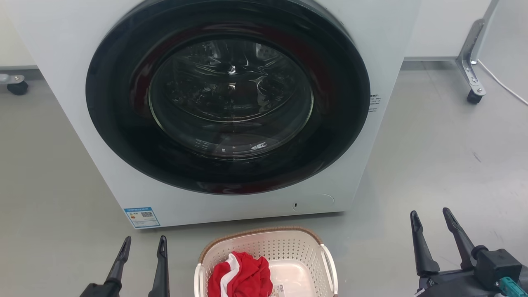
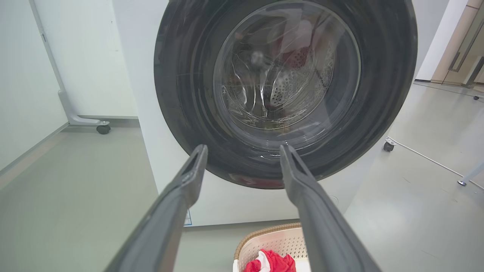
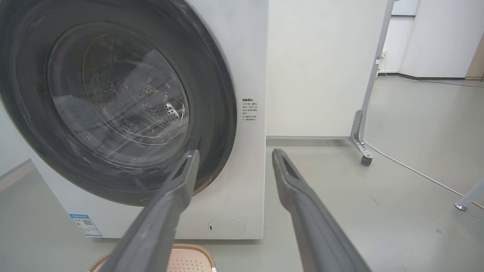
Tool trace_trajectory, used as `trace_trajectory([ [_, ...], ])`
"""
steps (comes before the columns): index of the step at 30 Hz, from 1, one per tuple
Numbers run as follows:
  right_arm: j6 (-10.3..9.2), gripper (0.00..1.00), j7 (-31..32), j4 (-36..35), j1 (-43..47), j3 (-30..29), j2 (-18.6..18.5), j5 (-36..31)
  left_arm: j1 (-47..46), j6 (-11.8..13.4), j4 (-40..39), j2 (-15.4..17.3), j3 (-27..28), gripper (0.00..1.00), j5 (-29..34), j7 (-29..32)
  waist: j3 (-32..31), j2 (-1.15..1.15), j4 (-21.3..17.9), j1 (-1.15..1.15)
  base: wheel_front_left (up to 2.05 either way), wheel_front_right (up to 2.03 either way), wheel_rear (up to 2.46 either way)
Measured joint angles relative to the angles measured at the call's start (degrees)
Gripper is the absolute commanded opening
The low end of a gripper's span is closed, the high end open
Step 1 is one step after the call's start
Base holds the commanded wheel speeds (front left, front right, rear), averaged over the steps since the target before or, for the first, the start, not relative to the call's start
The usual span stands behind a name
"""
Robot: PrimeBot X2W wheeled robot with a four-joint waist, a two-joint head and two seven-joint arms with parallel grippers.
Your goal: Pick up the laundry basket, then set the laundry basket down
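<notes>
Here's the laundry basket (image 1: 288,247), sitting on the grey floor (image 1: 433,156) just in front of the white washer (image 1: 383,41), low in the middle of the head view. There's a bundle of red cloth (image 1: 243,276) with a white stripe heaped in its left half, and a white side handle (image 1: 330,264) stands out on its right. The washer's round dark door (image 1: 229,95) is closed, and a blue sticker (image 1: 141,217) sits on its lower corner. Left tool (image 1: 144,241) is off to the basket's left, fingers parted and nothing between them, clear of the rim. Right tool (image 1: 431,214) is further out on the other side, well apart from the basket, fingers spread wide and empty too. Both point toward the washer, and the basket lies between them, touched by neither.
</notes>
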Motion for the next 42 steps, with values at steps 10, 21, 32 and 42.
trace_trajectory([
  [10,0.11,0.00,0.81,1.11,1.75,-0.02,1.48,-0.89,0.53,-0.04,1.30,-0.71,-0.18,0.00,0.14,0.57,0.09,0.00,0.11,0.00,0.00,0.00,0.00],
  [21,1.15,0.00,2.58,2.30,1.81,-2.53,2.68,5.30,0.22,-1.12,2.91,-1.23,1.55,0.00,-5.67,1.86,0.08,0.00,0.18,0.00,0.00,0.00,0.00],
  [32,2.76,0.00,4.85,3.48,0.87,-5.11,3.99,13.55,-0.57,-2.64,4.79,-1.98,3.41,0.00,-14.68,3.72,0.03,0.00,0.25,0.00,0.00,0.00,0.00],
  [42,4.13,0.00,6.88,4.70,0.52,-7.44,5.20,20.73,-1.69,-4.09,6.60,-2.69,5.05,0.00,-21.93,5.00,-0.02,0.00,0.32,0.00,0.00,0.00,0.00],
])
